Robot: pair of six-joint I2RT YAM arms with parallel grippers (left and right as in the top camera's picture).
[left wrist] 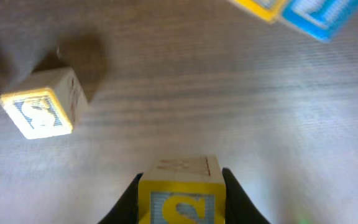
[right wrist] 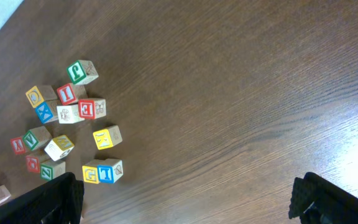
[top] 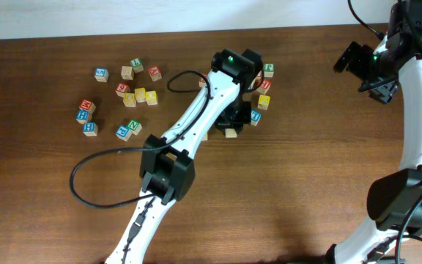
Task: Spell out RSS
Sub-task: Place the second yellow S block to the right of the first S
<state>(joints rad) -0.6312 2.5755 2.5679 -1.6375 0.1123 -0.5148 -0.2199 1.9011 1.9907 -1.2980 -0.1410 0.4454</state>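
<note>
My left gripper (left wrist: pixel 180 205) is shut on a cube with a yellow face and an S (left wrist: pixel 180 194), held low over the table. A second yellow-faced cube (left wrist: pixel 39 112) with a picture lies on the table ahead to the left, apart from it. In the overhead view the left gripper (top: pixel 234 117) sits mid-table among a few cubes, the held one showing at its fingers. A pale cube with a green letter (top: pixel 268 70) lies beyond it; I cannot read the letter. My right gripper (right wrist: pixel 185 202) is open and empty, high at the far right (top: pixel 361 66).
A cluster of several mixed letter cubes (top: pixel 127 95) lies at the left of the table. A yellow cube (left wrist: pixel 260 5) and a blue cube (left wrist: pixel 319 15) sit side by side ahead right of the left gripper. The left arm's black cable (top: pixel 94 194) loops over the table.
</note>
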